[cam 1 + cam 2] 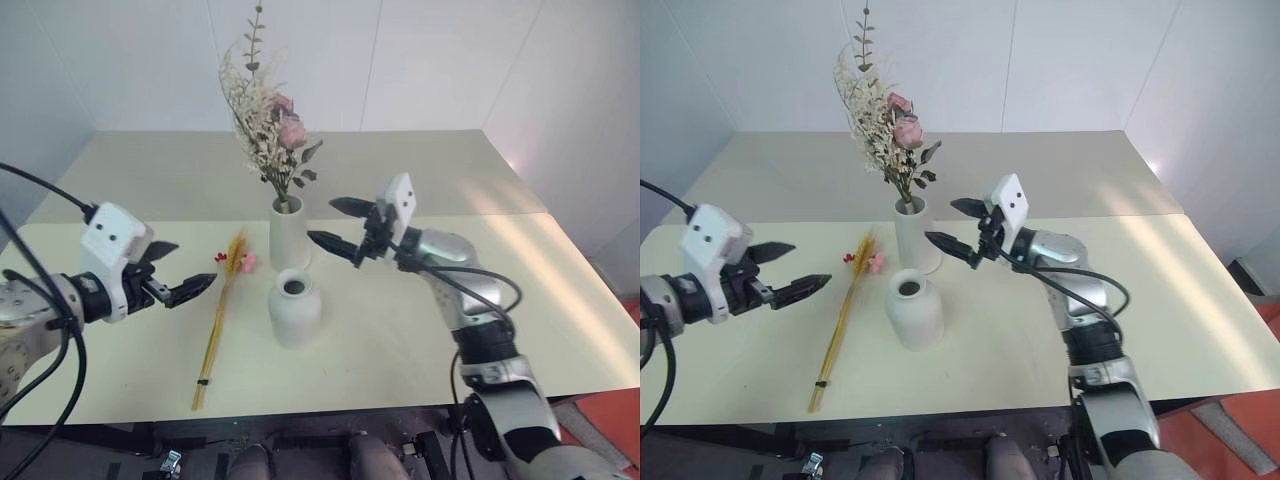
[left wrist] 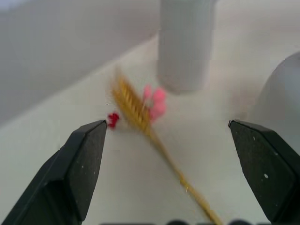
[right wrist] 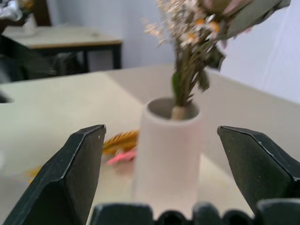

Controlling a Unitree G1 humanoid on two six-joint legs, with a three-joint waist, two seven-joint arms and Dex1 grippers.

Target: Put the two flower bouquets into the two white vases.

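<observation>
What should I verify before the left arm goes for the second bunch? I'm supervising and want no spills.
1. Bushy bouquet seated in the tall vase: ok.
2. Right gripper open, holding nothing: ok.
3. Left gripper open, empty: ok.
4. Wheat-like bunch lying flat on the table, unobstructed: ok.
5. Short vase upright, mouth empty: ok.
6. Right gripper fully clear of the tall vase's side: cannot tell.

bushy bouquet (image 3: 197, 28) cropped and blurred, stems hidden inside taller vase (image 3: 168, 154)
</observation>
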